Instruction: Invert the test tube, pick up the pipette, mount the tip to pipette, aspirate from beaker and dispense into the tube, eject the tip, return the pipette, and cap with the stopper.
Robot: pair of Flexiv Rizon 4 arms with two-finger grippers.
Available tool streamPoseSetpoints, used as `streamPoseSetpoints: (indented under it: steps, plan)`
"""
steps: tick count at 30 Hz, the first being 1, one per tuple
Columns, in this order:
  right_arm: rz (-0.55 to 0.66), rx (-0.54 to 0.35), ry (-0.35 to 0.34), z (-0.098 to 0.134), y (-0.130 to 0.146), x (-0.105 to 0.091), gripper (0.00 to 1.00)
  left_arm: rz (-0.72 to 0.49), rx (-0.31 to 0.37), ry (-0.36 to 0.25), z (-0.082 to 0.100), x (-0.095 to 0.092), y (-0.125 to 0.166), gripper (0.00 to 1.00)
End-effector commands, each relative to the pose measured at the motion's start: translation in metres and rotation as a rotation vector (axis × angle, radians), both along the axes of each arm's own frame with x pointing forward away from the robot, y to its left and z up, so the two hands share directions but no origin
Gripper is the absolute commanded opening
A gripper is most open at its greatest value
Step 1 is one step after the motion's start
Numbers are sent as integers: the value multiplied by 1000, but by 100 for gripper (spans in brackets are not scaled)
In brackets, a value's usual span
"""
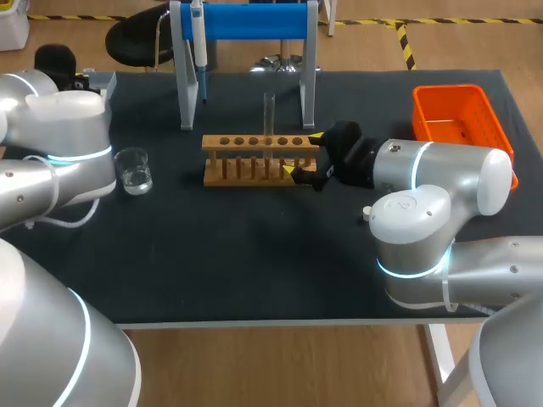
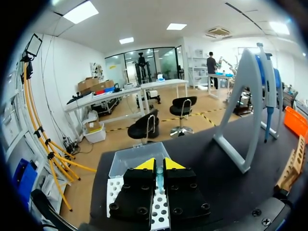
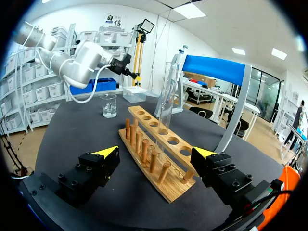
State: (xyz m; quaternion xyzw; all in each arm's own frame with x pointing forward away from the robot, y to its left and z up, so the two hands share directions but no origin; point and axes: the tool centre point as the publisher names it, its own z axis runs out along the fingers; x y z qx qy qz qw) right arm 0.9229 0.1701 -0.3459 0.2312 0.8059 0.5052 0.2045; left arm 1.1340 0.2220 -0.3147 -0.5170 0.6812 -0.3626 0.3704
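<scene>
At the centre of the tabletop (image 1: 212,246), the test tube (image 1: 269,114) stands upright in the wooden rack (image 1: 254,161) (open holes on either side of it). Right tool (image 3: 157,153): fingers spread wide, flanking the rack's end. Left tool (image 2: 159,164): fingers closed on a pipette tip above the tip box (image 2: 130,161). The pipette (image 1: 198,38) hangs on its stand (image 1: 246,21). The beaker (image 1: 134,170) stands left of the rack.
</scene>
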Motion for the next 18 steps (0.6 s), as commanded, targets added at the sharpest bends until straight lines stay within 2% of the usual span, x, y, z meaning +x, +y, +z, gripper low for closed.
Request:
streamPoseSetpoints:
  steps: [1,7,11,14,17,18]
  plan:
    - [2,2,0,0,-1,0,100,3,8,-1,10,-2,-3,0]
    - [2,2,0,0,-1,0,100,-23,34,-18,27,-8,-10,0]
    - [2,2,0,0,-1,0,100,-86,55,-13,43,-21,-21,0]
    - [2,2,0,0,-1,0,100,-196,61,5,58,-37,-34,0]
    - [2,2,0,0,-1,0,100,-381,83,22,78,-62,-54,0]
    - [2,2,0,0,-1,0,100,-381,83,22,78,-62,-54,0]
